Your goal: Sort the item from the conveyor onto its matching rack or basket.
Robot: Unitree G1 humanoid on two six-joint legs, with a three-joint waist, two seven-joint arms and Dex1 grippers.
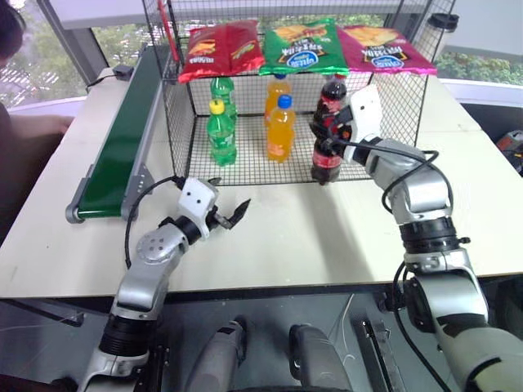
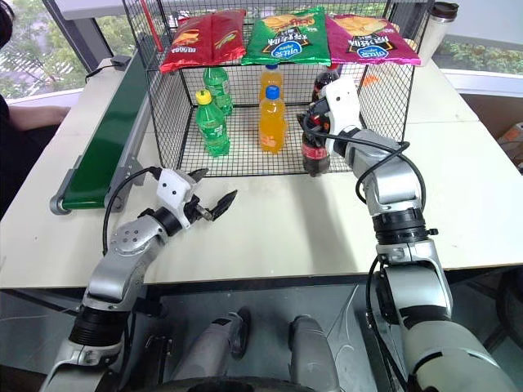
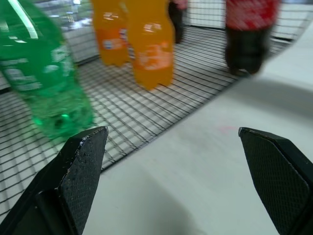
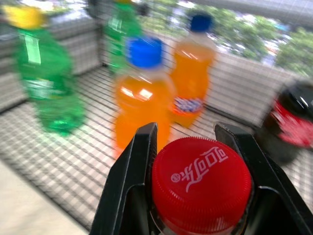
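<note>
1. The right gripper [image 4: 195,161] is closed on the neck of a cola bottle [image 1: 327,151], its fingers on both sides just under the red cap [image 4: 201,182].
2. The held cola bottle stands upright at the front edge of the black wire cage [image 1: 184,114], right of centre in the left eye view; whether its base touches the grid floor I cannot tell.
3. A second cola bottle [image 4: 291,125] stands deeper in the cage, behind the held one.
4. Two orange soda bottles [image 1: 279,129] stand in the middle of the cage, and two green soda bottles [image 1: 221,131] to their left.
5. Three snack bags [image 1: 304,47] lie across the top of the cage: red, green and pink.
6. The left gripper [image 1: 225,214] is spread wide and holds nothing, over the bare white table [image 1: 286,237], lower left of centre.
7. The green conveyor [image 1: 122,143] runs along the left side of the table.
</note>
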